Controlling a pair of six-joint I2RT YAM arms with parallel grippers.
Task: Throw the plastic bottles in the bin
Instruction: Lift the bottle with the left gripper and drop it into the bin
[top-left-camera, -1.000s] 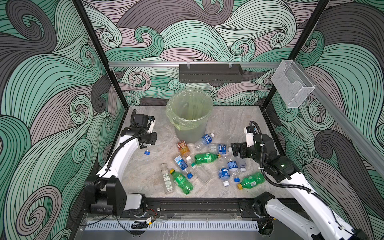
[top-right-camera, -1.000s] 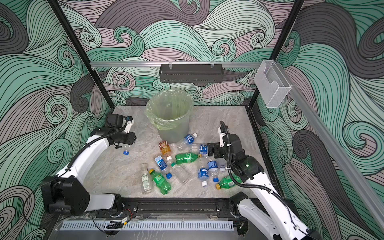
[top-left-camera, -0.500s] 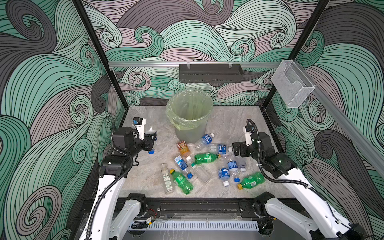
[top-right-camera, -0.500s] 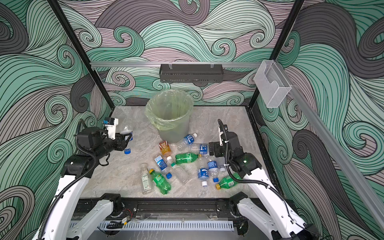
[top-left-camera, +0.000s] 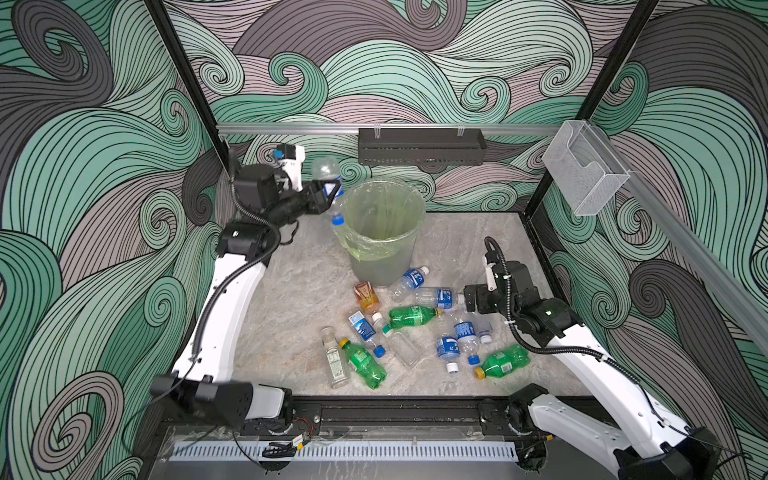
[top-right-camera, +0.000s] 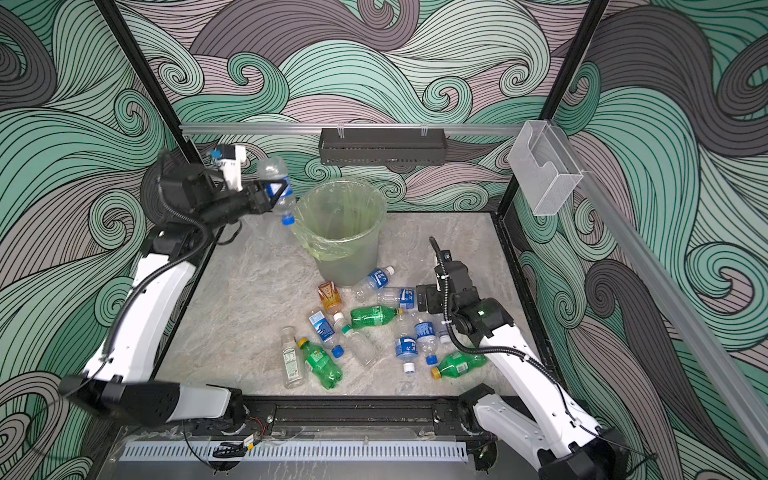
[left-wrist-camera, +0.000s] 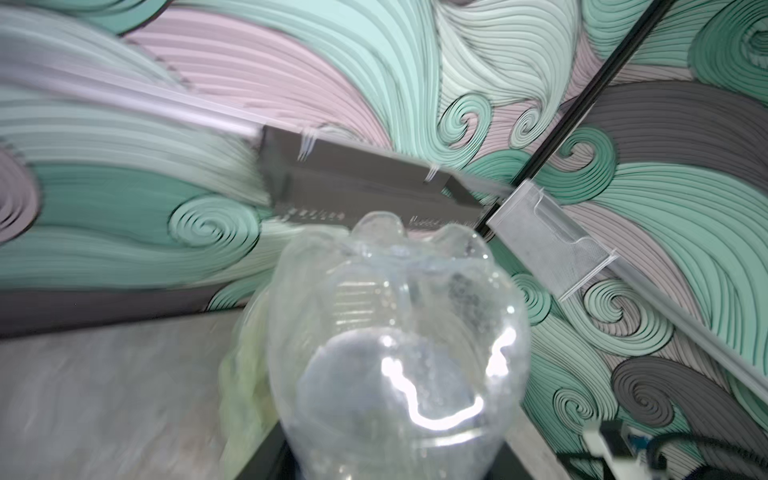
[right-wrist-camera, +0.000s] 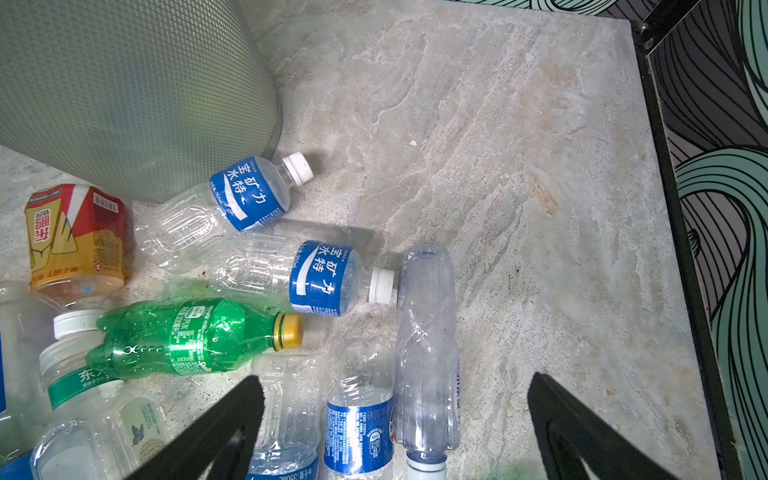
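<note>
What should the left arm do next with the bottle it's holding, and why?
Probably carry it a little farther over the bin before releasing. In both top views the clear bottle in the left gripper hangs cap down beside the rim, not clearly above the opening.

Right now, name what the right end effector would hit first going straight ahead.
Probably the plain clear bottle lying just ahead of the open right end effector, though depth is hard to judge.
</note>
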